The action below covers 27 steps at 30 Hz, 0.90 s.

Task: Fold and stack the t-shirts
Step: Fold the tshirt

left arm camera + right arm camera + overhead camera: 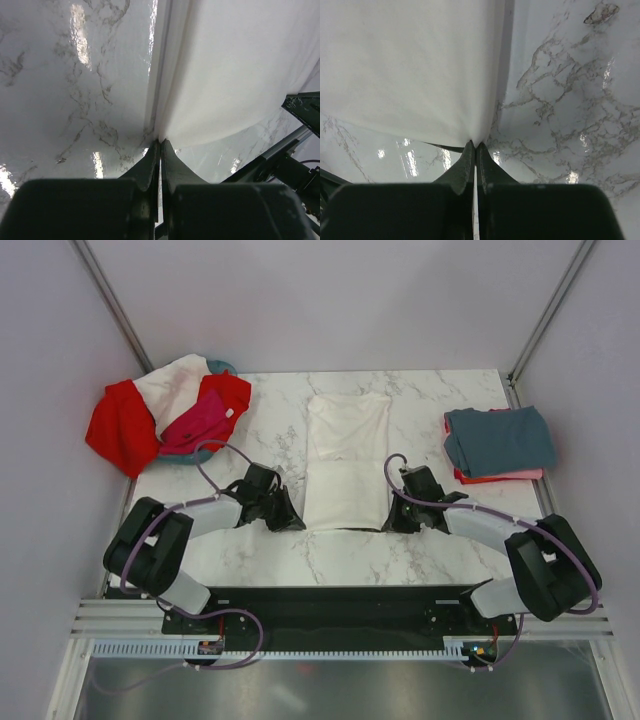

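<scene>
A white t-shirt [346,455], folded into a long strip, lies down the middle of the marble table. My left gripper [298,522] is shut on its near left corner, and the white t-shirt [235,70] rises from the pinched fingertips [161,141]. My right gripper [388,524] is shut on the near right corner, the white t-shirt [410,65] spreading from its fingertips [475,145]. The near hem is lifted slightly, casting a shadow on the table. A folded stack with a slate grey-blue shirt [498,438] over coral pink and red ones sits at the right.
A heap of red [122,425], white and magenta [200,420] shirts covers a round teal basket [222,367] at the back left corner. Grey walls and metal posts enclose the table [430,560]. The arm bases stand at the near edge.
</scene>
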Motion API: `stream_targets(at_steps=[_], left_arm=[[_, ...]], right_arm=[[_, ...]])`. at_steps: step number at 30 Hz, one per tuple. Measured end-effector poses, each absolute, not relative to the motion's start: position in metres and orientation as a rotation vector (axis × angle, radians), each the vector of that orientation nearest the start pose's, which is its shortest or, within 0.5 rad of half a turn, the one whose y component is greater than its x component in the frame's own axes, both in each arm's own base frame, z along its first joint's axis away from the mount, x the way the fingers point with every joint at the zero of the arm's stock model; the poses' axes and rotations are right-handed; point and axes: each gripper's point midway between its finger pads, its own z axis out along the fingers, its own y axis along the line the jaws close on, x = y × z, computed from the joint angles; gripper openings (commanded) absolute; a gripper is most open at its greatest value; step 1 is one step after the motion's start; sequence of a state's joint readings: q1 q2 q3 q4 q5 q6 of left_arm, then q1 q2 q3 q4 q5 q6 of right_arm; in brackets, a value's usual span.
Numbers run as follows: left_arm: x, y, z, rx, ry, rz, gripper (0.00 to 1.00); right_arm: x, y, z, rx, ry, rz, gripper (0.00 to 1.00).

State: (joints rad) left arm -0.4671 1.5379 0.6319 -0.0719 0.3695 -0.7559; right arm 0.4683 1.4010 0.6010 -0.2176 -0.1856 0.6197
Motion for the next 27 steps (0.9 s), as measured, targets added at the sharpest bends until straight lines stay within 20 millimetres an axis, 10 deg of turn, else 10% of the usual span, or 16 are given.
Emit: stream_targets(at_steps=[8,27], left_arm=[[0.238,-0.223,0.044,-0.218,2.633,-0.949,0.02],[0.185,-0.228,0.141,-0.12,2.431,-1.16,0.02]], right_arm=[[0.223,0.176,0.029,0.125,2.694,0.614,0.0],[0.202,0.164,0.141,0.062,2.522,0.686,0.0]])
